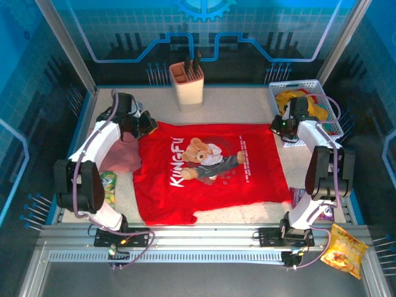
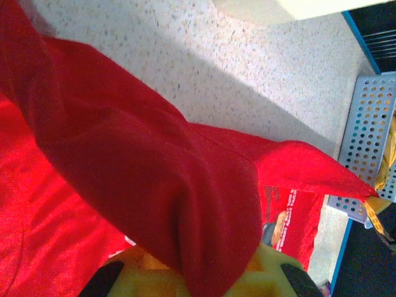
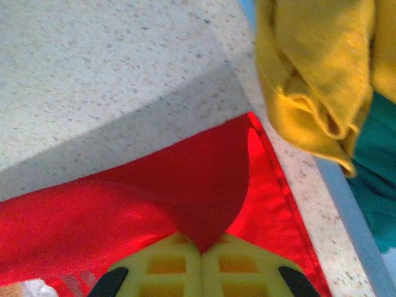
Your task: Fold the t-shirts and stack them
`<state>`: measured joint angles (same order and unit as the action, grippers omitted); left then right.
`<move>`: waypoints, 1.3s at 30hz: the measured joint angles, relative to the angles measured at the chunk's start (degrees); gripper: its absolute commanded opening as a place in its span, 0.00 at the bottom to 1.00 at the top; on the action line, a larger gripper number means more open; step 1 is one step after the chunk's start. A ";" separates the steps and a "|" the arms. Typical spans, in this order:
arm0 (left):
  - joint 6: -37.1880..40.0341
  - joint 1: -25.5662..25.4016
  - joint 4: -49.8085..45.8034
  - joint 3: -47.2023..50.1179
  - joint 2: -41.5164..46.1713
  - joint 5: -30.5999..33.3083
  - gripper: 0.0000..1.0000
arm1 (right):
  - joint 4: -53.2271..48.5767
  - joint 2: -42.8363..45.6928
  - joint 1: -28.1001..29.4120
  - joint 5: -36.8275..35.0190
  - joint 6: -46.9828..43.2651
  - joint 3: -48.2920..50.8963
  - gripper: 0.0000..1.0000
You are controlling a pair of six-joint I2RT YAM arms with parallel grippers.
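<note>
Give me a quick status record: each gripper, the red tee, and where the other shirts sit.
left gripper: shut on red t-shirt, far left corner
right gripper: shut on red t-shirt, far right corner
red t-shirt: spread on table, graphic up, not yet folded
pink t-shirt: bunched at the red one's left edge
yellow t-shirt: in white basket, far right
stack: not started

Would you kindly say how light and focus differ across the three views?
Top external: even light, sharp, the red t-shirt vividly saturated. Left wrist: a diagonal shadow crosses the table; near cloth looks soft. Right wrist: similar shadow band; the yellow cloth is fairly sharp.
</note>
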<state>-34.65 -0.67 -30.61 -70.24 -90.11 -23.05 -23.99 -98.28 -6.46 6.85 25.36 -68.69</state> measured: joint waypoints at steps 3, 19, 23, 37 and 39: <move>-0.07 0.04 -1.07 2.27 3.02 -0.70 0.00 | -2.27 0.00 0.00 -1.49 -0.48 0.00 0.00; -1.31 0.48 -6.21 10.27 10.03 -1.95 0.00 | -10.25 -2.99 0.02 -5.44 -1.53 -1.31 0.00; -1.29 0.94 -6.43 11.93 10.67 -2.34 0.01 | -10.75 -2.99 0.02 -5.92 -1.55 -1.29 0.00; 2.54 4.20 -6.60 15.54 3.56 -1.03 0.46 | -11.17 -2.86 0.44 -6.01 -1.81 -0.57 0.59; 3.61 4.83 -7.34 14.69 1.68 0.37 0.47 | -11.19 -2.36 0.46 -6.05 -1.88 -0.26 0.65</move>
<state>-31.05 4.16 -37.95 -55.55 -88.42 -22.68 -35.18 -100.64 -6.00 0.80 23.49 -68.95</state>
